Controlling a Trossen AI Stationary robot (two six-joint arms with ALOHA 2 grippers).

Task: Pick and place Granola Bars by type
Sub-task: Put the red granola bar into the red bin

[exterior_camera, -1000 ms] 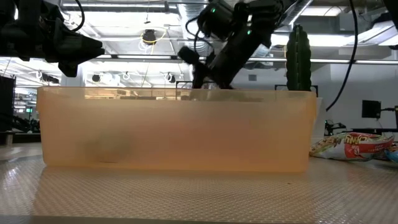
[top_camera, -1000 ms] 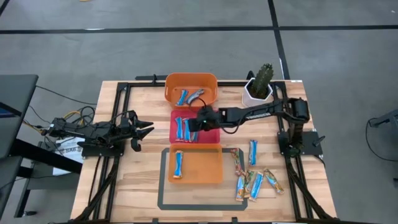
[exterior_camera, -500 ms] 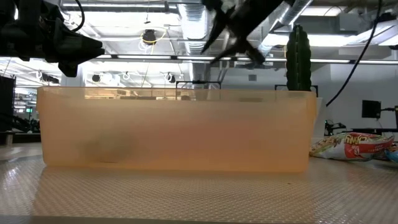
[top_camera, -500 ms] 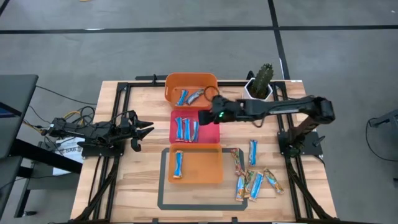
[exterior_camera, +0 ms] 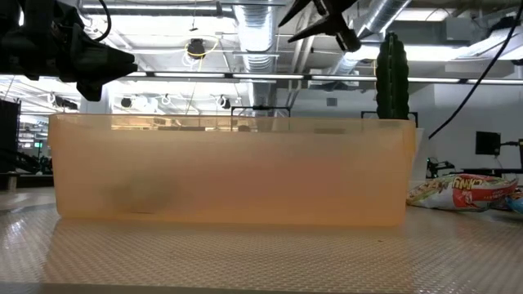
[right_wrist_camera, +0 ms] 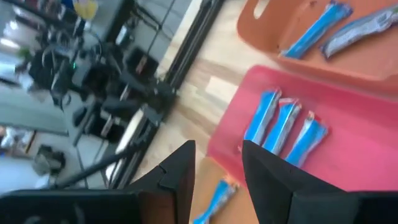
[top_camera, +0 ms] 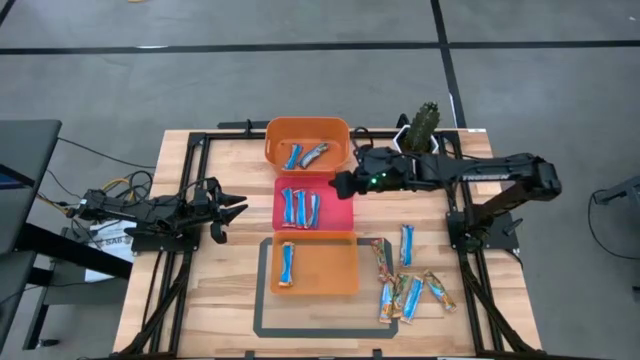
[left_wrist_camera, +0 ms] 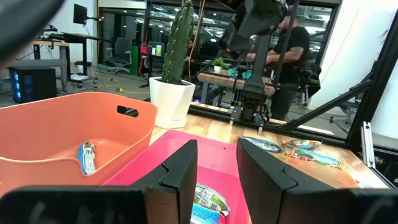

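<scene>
High view: bars [top_camera: 299, 208] in pink tray [top_camera: 338, 214]

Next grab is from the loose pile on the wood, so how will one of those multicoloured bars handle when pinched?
The multicoloured bars lie flat, overlapping each other, so one probably drags its neighbours. The wrappers look glossy and crinkled, likely slippery and a bit floppy at the ends. Slim and small beside the orange tray, they are probably light.

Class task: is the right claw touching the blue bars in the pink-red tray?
Apart. The right wrist view shows the right claw open and empty, with the blue bars lying in the pink-red tray well beyond its fingertips.
</scene>
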